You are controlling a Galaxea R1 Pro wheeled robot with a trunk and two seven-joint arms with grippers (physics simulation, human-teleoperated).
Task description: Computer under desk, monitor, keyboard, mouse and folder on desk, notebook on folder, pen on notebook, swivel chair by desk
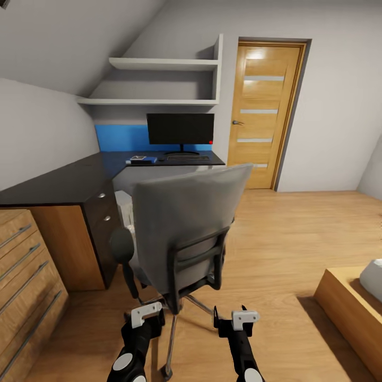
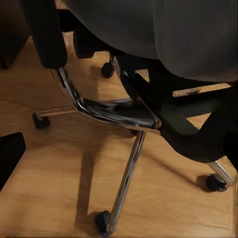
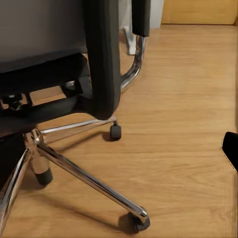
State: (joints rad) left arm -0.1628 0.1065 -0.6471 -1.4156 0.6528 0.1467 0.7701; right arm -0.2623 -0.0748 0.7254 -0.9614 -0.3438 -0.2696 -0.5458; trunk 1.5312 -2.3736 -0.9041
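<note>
A: The swivel chair (image 1: 185, 228) stands just in front of the robot, its back turned to us, a little out from the desk (image 1: 63, 183). On the far part of the desk, the blue folder (image 1: 142, 159) with something dark on top lies left of the keyboard (image 1: 180, 157), and the monitor (image 1: 180, 129) is behind.

B: And the pincers?

A: The left gripper (image 1: 146, 314) and right gripper (image 1: 239, 318) hang low behind the chair, holding nothing. Whether they stand wide or narrow, I can't tell.

B: What could go wrong?

A: I'd judge the casters. A push low or off-centre could spin the chair instead of rolling it, or swing its chrome base (image 2: 124, 111) into the drawer unit (image 1: 103, 233). An arm could also catch a leg (image 3: 84, 178).
</note>
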